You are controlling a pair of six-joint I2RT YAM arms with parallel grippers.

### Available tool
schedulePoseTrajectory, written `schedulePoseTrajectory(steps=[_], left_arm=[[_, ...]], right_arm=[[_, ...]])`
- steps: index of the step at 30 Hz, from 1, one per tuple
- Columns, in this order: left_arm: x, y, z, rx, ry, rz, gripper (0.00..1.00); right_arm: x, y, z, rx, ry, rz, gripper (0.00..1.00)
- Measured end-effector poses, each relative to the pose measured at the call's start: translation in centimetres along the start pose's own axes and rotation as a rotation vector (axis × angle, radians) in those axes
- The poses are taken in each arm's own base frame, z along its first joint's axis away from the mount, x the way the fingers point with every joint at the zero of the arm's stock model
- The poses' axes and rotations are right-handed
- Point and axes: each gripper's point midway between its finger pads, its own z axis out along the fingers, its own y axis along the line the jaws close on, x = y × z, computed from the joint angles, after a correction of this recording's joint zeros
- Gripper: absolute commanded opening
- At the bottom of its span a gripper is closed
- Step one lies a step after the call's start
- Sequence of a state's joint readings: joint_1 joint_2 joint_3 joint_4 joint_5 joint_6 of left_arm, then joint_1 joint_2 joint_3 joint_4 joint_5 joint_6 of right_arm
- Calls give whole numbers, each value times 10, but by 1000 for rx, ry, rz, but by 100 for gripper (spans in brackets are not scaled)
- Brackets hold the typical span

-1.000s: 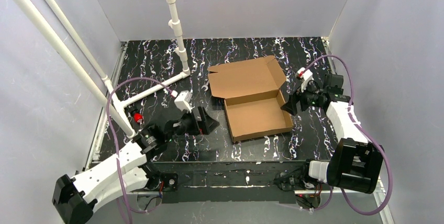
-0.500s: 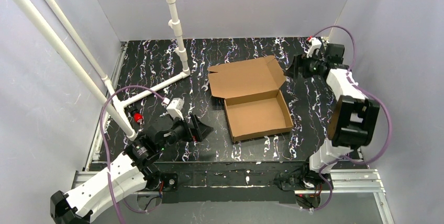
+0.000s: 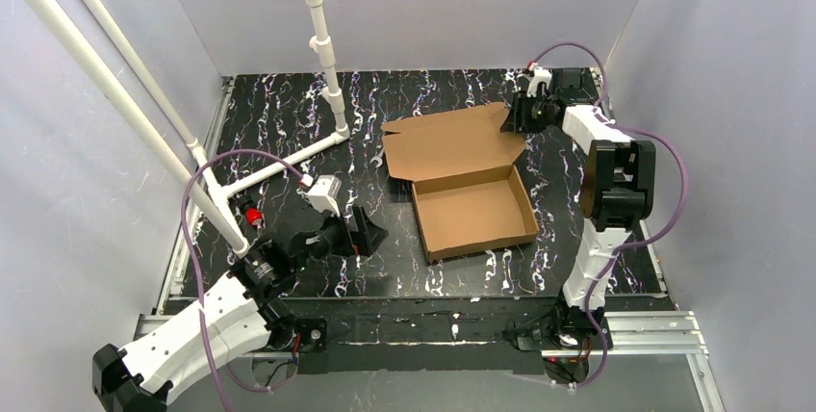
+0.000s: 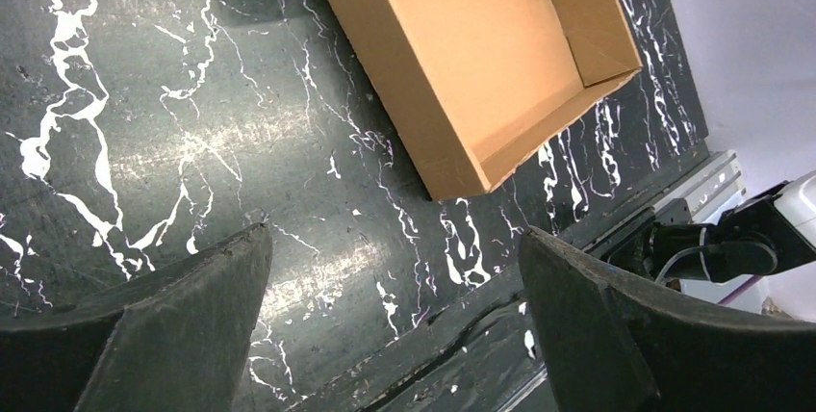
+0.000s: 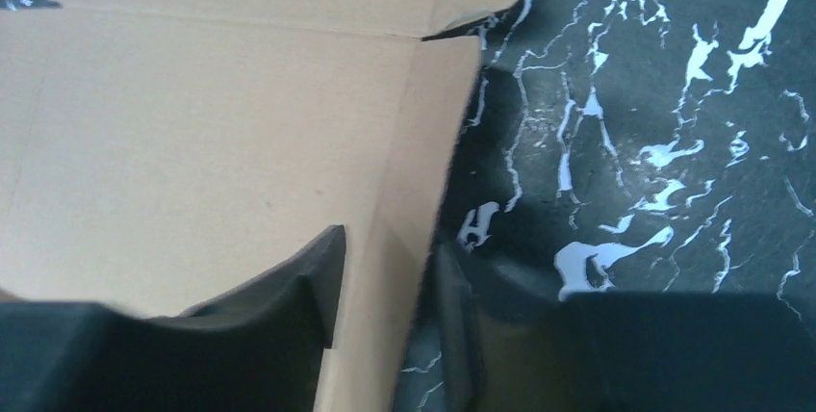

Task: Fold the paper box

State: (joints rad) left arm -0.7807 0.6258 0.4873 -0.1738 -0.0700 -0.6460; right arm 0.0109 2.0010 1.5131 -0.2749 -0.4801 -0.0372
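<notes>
Brown cardboard makes the paper box (image 3: 474,212), which lies near the middle of the black marbled table (image 3: 289,123). Its shallow tray is already formed, with four walls standing, and its open side faces up. The lid (image 3: 447,142) is not closed; it is folded back above the table on the far side of the tray, joined to the tray's far wall.

At the far right corner of the lid is the right gripper (image 3: 510,115). In the right wrist view its two fingers (image 5: 308,287) stand on both sides of the lid's side flap (image 5: 414,191): one finger is over the cardboard, the other is over the table just beside the edge. I cannot tell if they press the flap or only stand around it.

To the left of the tray is the left gripper (image 3: 370,229), apart from it and well above the bare table. Its jaws are spread wide and carry nothing.

A white pipe frame (image 3: 322,46) stands at the far left of the table.
</notes>
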Motion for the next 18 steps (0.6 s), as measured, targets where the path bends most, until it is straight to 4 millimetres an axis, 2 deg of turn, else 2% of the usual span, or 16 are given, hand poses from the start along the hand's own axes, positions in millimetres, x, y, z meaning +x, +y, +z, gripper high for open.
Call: schedulePoseTrajectory(steps=[1,2,3,6,9,12,13,14,15,16,17,18], left_arm=[[1,1,1,-5,4,1,98],[2,2,2,-9,9,2,98],[3,2,3,-14,16,3,98],[4,3,5,-28,35,6,98],[3,2,6,-29,37,-4,98],[-4,-4,12,-26,51,25,98],[-20,-15,17,-38,78,76,98],[-32,-22,23,-44,90,107,98],[-39,-27,25,-51,103,124,98],[-53,-36,34,-55,113,149,98],[-66,-44,47,-61,120,174,98],[-65,-41,58,-89,164,198,98]], right_arm=[[2,-3,3,6,6,13,16],[4,-6,5,10,12,27,6],[6,-9,8,12,17,53,1],[6,-12,10,11,15,115,1],[-12,-19,4,23,-73,153,1],[-31,-50,-34,114,-223,206,2],[-40,-62,-43,142,-267,212,11],[-48,-69,-48,158,-299,211,26],[-49,-70,-48,162,-308,212,34],[-52,-70,-48,165,-319,211,54],[-54,-70,-48,170,-324,206,70],[-54,-69,-48,173,-322,191,94]])
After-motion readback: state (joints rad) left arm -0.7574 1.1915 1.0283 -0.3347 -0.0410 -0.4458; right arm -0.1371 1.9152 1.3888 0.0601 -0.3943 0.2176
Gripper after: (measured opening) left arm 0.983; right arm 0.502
